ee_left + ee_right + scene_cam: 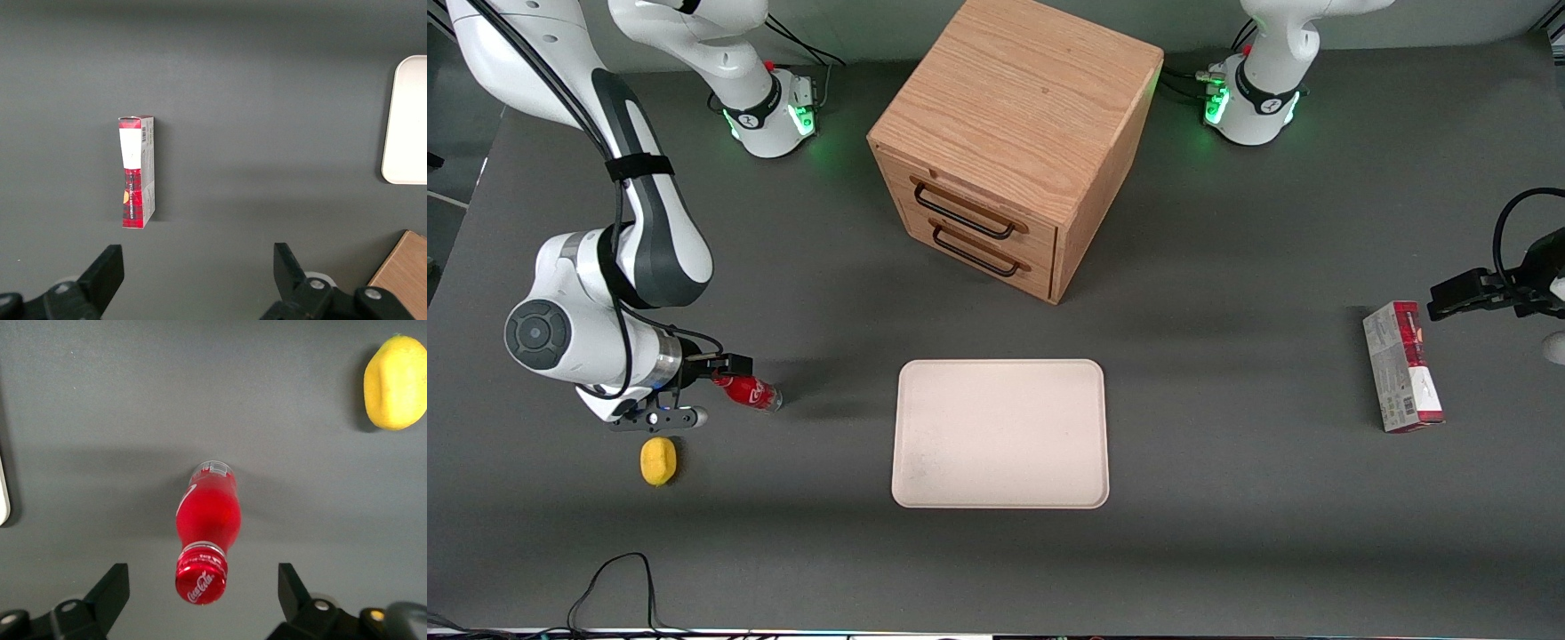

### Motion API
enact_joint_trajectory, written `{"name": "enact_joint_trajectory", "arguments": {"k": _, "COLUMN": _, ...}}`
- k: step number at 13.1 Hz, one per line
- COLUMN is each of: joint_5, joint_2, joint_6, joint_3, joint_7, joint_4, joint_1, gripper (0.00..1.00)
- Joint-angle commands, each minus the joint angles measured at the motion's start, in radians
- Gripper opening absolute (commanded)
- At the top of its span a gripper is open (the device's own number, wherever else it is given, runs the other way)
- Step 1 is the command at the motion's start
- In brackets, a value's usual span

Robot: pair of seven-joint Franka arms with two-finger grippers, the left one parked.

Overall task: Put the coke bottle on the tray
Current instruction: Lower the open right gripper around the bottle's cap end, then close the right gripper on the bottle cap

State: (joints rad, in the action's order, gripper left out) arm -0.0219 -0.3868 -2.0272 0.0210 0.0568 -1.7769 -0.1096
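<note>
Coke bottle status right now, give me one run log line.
coke bottle: standing on table, ungrasped | claw: open, straddling the cap | tray: bare | step: grasp pending

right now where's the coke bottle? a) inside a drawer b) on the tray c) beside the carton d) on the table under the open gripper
d: the coke bottle stands on the table with the gripper open above it, fingers either side of its cap, and the tray is bare.

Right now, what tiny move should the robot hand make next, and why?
Probably go down a little and close on the coke bottle. The gripper is open above it, one finger on each side of the cap and neither touching. The tray holds nothing yet, so grabbing comes first.
</note>
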Motion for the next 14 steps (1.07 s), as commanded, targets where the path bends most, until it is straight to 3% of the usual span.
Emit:
{"name": "enact_joint_trajectory", "arguments": {"k": 1, "joint_5": -0.004, "joint_2": 0.016, "joint_6": -0.024, "joint_3": 0.004, "joint_7": -0.025, "joint_4": -0.024, "joint_1": 0.001, "gripper": 0.20}}
{"name": "enact_joint_trajectory", "arguments": {"k": 2, "joint_5": -0.004, "joint_2": 0.016, "joint_6": -0.024, "joint_3": 0.004, "joint_7": -0.025, "joint_4": -0.025, "joint_1": 0.001, "gripper": 0.00}}
{"name": "enact_joint_trajectory", "arguments": {"k": 9, "joint_5": -0.004, "joint_2": 0.041, "joint_6": 0.019, "joint_3": 0.007, "joint_7": -0.025, "joint_4": -0.015, "joint_1": 0.004, "gripper": 0.00}}
{"name": "enact_joint_trajectory", "arguments": {"k": 11, "joint_5": -0.004, "joint_2": 0.065, "joint_6": 0.135, "joint_3": 0.007, "joint_7": -0.023, "joint_4": 0.057, "joint_1": 0.005, "gripper": 0.00}}
{"name": "enact_joint_trajectory", "arguments": {"k": 14, "joint_5": -0.010, "joint_2": 0.071, "joint_6": 0.431, "joint_3": 0.007, "joint_7": -0.014, "joint_4": 0.294, "joint_1": 0.010, "gripper": 0.00}}
